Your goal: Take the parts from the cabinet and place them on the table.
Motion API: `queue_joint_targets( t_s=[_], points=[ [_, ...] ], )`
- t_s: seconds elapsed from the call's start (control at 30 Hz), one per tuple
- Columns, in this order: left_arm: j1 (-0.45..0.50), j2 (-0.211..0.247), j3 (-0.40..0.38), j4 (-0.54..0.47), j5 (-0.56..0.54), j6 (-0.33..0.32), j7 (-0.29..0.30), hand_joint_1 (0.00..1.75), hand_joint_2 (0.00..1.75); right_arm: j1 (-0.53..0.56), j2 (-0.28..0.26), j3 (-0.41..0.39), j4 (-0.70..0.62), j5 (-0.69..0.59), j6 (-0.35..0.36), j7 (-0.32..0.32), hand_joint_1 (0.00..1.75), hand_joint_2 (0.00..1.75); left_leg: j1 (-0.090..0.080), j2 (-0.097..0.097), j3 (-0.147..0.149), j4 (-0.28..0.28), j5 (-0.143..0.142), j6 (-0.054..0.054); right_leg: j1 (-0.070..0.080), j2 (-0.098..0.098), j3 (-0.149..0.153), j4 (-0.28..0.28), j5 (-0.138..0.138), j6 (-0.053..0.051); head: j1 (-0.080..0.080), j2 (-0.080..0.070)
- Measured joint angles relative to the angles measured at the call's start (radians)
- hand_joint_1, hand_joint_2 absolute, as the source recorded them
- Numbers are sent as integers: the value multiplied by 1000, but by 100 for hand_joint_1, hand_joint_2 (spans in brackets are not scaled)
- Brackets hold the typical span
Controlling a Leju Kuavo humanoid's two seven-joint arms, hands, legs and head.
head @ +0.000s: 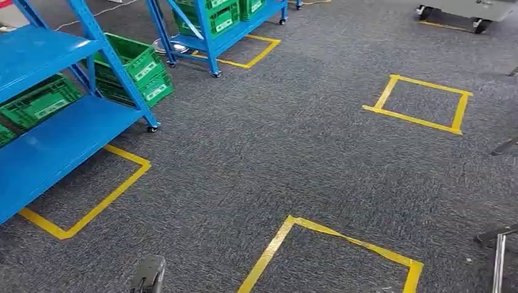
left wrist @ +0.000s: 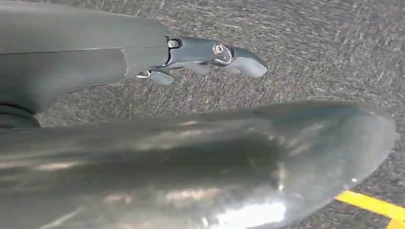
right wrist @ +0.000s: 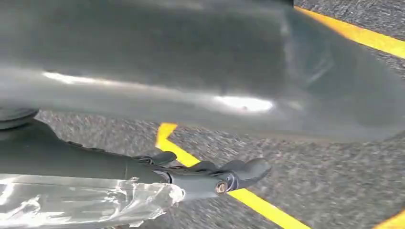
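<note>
Left hand [left wrist: 200,59] hanging released above carpet, right hand [right wrist: 205,176] partly wrapped in clear plastic, blue shelving [head: 55,140] with green crates [head: 131,67]

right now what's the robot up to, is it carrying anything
The robot is standing on the grey carpet among yellow tape squares, with the blue shelving and its green crates off to its left. Both arms hang down. The left hand holds nothing, fingers loosely extended over the floor. The right hand has crinkled clear plastic wrapped on it; it grips nothing that can be seen. No table is in view yet.
</note>
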Motion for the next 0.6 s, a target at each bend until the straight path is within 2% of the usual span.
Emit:
queue_joint_targets(
  t_s=[0.03,0.1,0.13,0.17,0.2,0.23,0.27,0.3,0.33,0.37,0.4,0.43,0.47,0.5,0.53,0.6],
  points=[
    [0,1,1,0,6,1,-1,0,0,-1,0,0,0,6,0,-1,0,0,4,-14,-2,-9,-15,13,5,-12,-1,1,-2,3,7,0],
    [13,3,6,0,35,4,-18,0,0,-3,0,0,0,31,-3,-4,0,0,5,-39,-11,-8,-15,22,5,-37,4,-5,-2,7,8,0],
    [20,7,17,0,55,3,-34,0,0,-6,0,2,0,50,-7,-7,0,0,10,-53,-6,-11,-14,28,2,-36,-2,-1,-16,15,8,0],
    [30,10,26,0,71,3,-47,0,0,-7,1,7,0,64,-11,-10,0,0,12,-62,-6,-12,-16,33,-1,17,-20,33,-33,17,13,0],
    [36,16,38,0,87,1,-58,0,0,-7,6,10,0,77,-18,-11,0,0,13,-72,-6,-12,-16,37,-3,48,-56,102,-62,17,15,0],
    [40,20,46,0,95,-3,-65,0,0,-5,9,12,0,85,-20,-11,0,0,13,-86,-6,-12,-17,41,-5,65,-108,199,-95,19,16,0],
    [44,23,53,0,99,-4,-69,0,0,-2,11,14,1,89,-21,-11,0,0,12,-101,-6,-12,-18,43,-6,71,-159,286,-119,22,17,0],
    [49,26,58,0,103,-5,-71,0,0,-1,12,16,1,91,-21,-11,0,0,11,-117,-3,-12,-20,45,-6,73,-200,342,-124,24,16,0],
    [55,29,63,0,104,-4,-71,0,0,-1,13,17,1,91,-22,-11,0,0,11,-134,0,-11,-21,47,-6,74,-219,346,-105,23,16,0],
    [59,31,68,0,104,-5,-71,0,0,-2,13,18,1,93,-23,-11,0,0,11,-152,5,-11,-24,47,-7,77,-211,299,-58,20,16,0],
    [62,31,71,0,104,-4,-71,0,0,-3,13,19,1,93,-23,-11,0,0,12,-169,11,-11,-26,46,-7,83,-184,219,-2,15,16,0],
    [62,30,73,0,104,-4,-71,0,0,-4,13,21,1,94,-24,-11,0,0,15,-185,17,-11,-31,43,-7,100,-146,125,52,11,16,0],
    [62,30,76,0,104,-4,-71,0,0,-5,13,22,1,95,-25,-11,0,0,19,-199,19,-10,-34,38,-11,146,-120,48,83,8,16,0],
    [62,31,77,0,105,-4,-72,0,0,-5,14,24,2,98,-24,-11,0,0,15,-212,16,-5,-36,32,-19,177,-102,38,75,10,15,0],
    [62,32,79,0,108,-3,-71,0,0,-5,14,24,2,101,-25,-11,0,0,20,-222,11,0,-36,28,-17,174,-88,21,59,14,17,0],
    [67,32,89,0,126,-1,-71,0,0,-9,16,32,1,115,-26,-9,0,0,27,-236,7,-8,-32,14,-12,162,-91,26,54,7,16,0]
  ],
)
